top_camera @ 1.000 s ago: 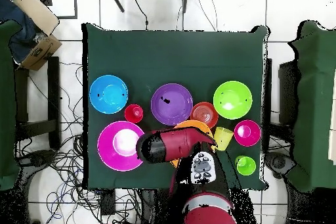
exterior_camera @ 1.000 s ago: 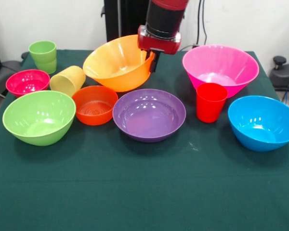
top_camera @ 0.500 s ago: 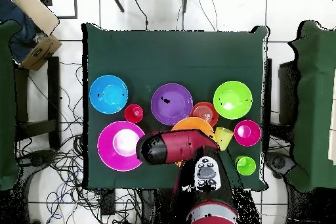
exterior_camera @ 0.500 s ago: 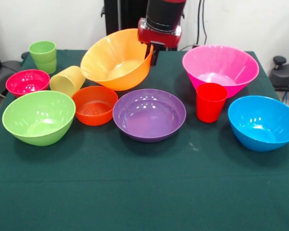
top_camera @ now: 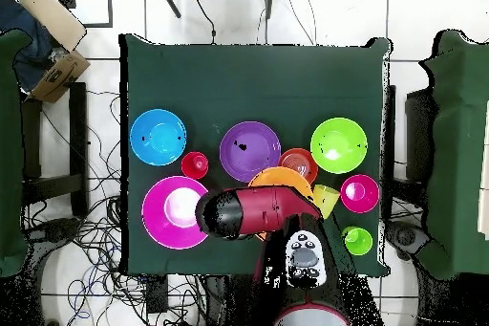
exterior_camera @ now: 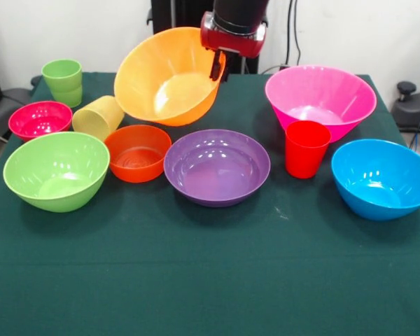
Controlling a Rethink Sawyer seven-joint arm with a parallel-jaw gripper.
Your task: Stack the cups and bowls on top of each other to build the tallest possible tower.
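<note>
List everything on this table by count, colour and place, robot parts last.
Large glossy plastic bowls: five. Orange bowl lifted and tilted, gripped at its rim; pink bowl back right in the front view; purple bowl centre; lime-green bowl left; blue bowl right.
Small plastic bowls: two. Red-orange bowl between lime-green and purple; magenta bowl far left.
Tapered plastic cups: three. Green cup upright, far-left corner; pale yellow cup on its side beside the magenta bowl; red cup upright in front of the pink bowl.
Table: one, dark green cloth.
Robot: red and black arm; end effector shut on the orange bowl's rim.
</note>
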